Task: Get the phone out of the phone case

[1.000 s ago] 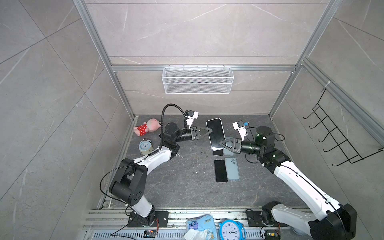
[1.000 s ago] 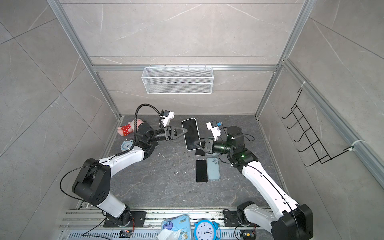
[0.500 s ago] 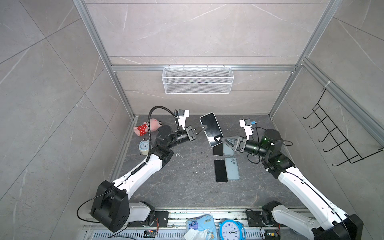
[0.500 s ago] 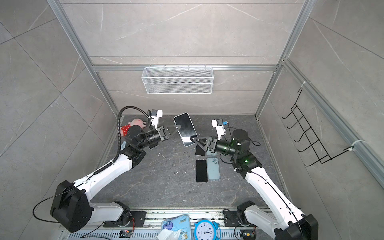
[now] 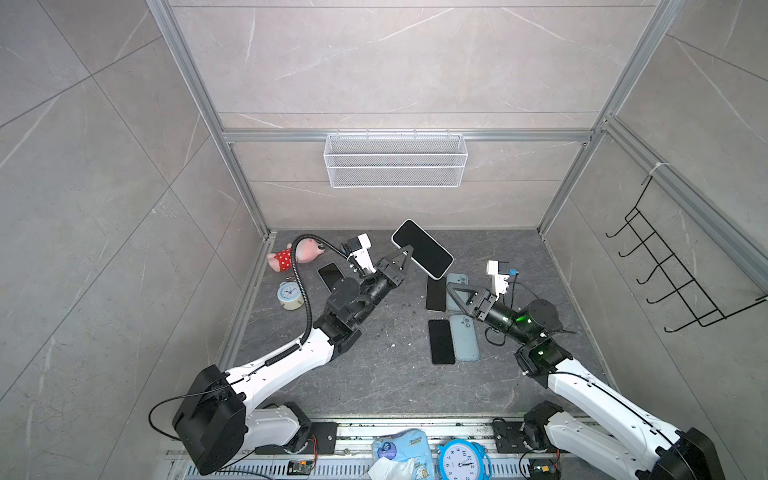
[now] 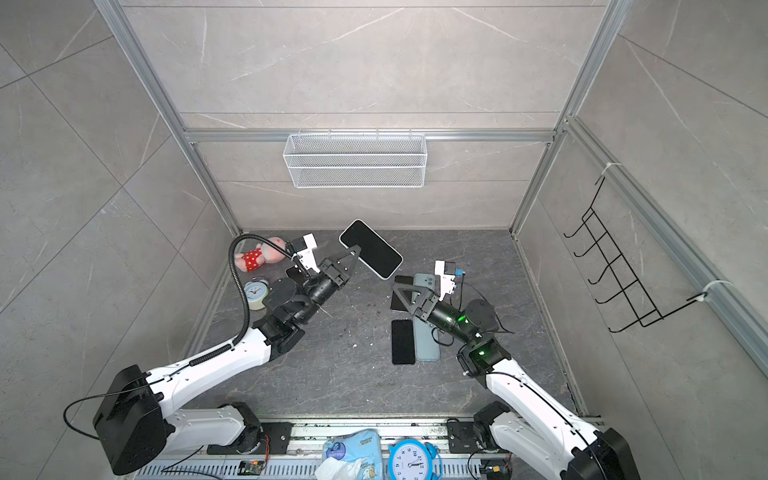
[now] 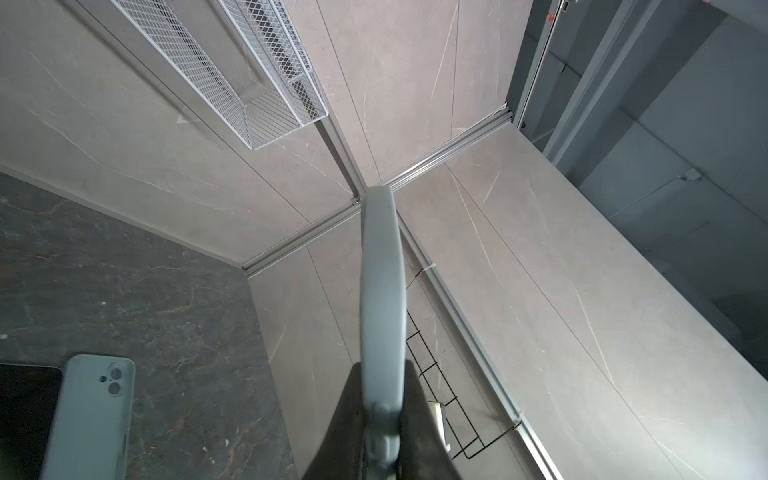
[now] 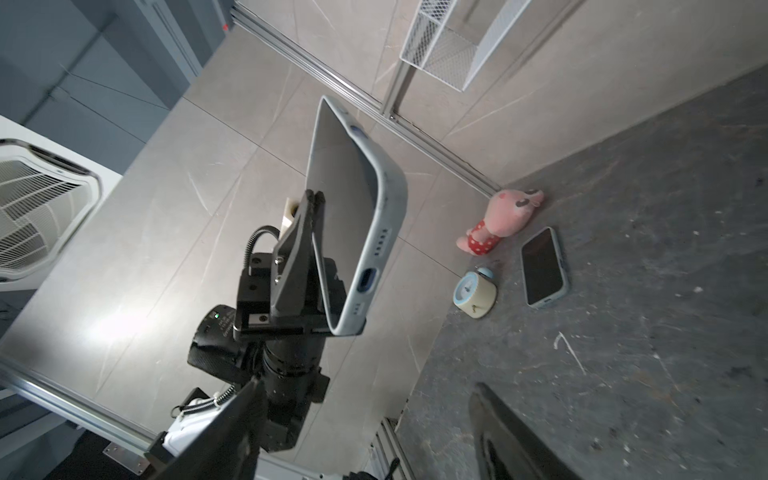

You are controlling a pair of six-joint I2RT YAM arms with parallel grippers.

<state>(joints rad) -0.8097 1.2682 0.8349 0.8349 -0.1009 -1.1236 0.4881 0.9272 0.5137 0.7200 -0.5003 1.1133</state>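
Phone and case: black-screened smartphone point(image 5: 422, 248) sits inside its pale grey-green soft phone case point(image 8: 384, 195). It is raised clear of the dark stone floor point(image 5: 374, 374) and tilted, with the screen facing up in both top views.
Left claw: left gripper point(image 5: 404, 255) is clamped on one long edge of the cased phone, nearer the end away from the port. The case edge runs out between the dark fingers point(image 7: 345, 415).
Right claw: right gripper point(image 5: 455, 294) has its jaws spread apart and grips nothing. It is well above the floor, apart from the raised phone.
Below the right claw: flat black phone point(image 5: 435, 293) lies beside a pale blue case back with camera cut-outs point(image 5: 457, 279).
Nearer the front: second black phone point(image 5: 441, 341) lies just beside a blue-grey phone back point(image 5: 465, 337).
Left of the floor: cased phone lying screen-up point(image 5: 330, 275), cream round alarm clock point(image 5: 289, 294) and pink plush toy in red dotted dress point(image 5: 293, 257).
Back wall: white wire mesh basket point(image 5: 395, 160).
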